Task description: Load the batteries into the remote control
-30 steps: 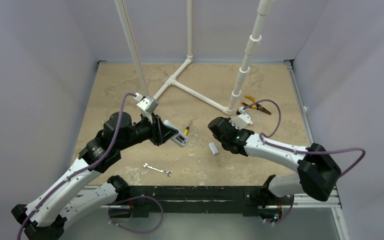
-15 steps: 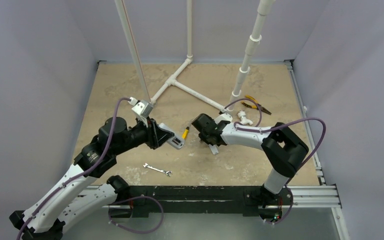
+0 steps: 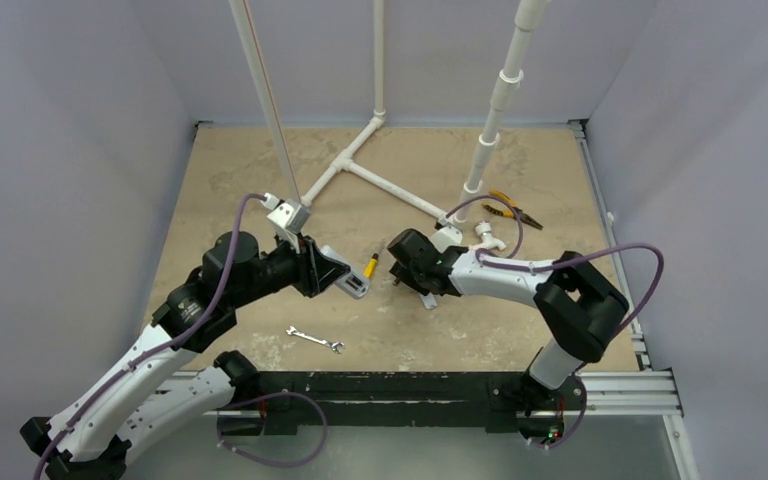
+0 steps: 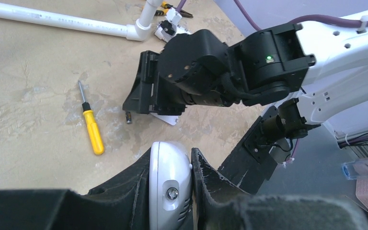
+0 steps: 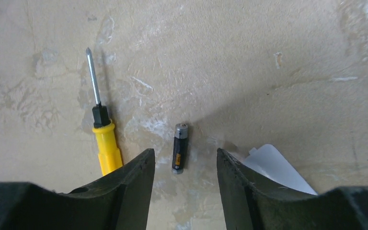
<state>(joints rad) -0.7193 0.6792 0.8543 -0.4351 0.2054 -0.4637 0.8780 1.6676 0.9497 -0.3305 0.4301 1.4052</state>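
My left gripper (image 3: 332, 272) is shut on the white remote control (image 4: 169, 184), held on edge above the table; its end sticks out of the jaws in the top view (image 3: 352, 283). My right gripper (image 5: 184, 163) is open and points down at the table, close over a small black battery (image 5: 179, 147) lying flat between the fingers. That battery also shows in the left wrist view (image 4: 128, 117), by the right gripper (image 3: 408, 272). A flat white cover piece (image 5: 275, 167) lies just right of the right finger. No other battery shows.
A yellow-handled screwdriver (image 5: 106, 143) lies just left of the battery, next to my right gripper's left finger. A small wrench (image 3: 315, 340) lies near the front edge. White PVC pipes (image 3: 400, 195) and yellow pliers (image 3: 508, 207) sit further back.
My right arm has swung left and come down over the battery, and is still moving. My left gripper has barely moved with the remote.
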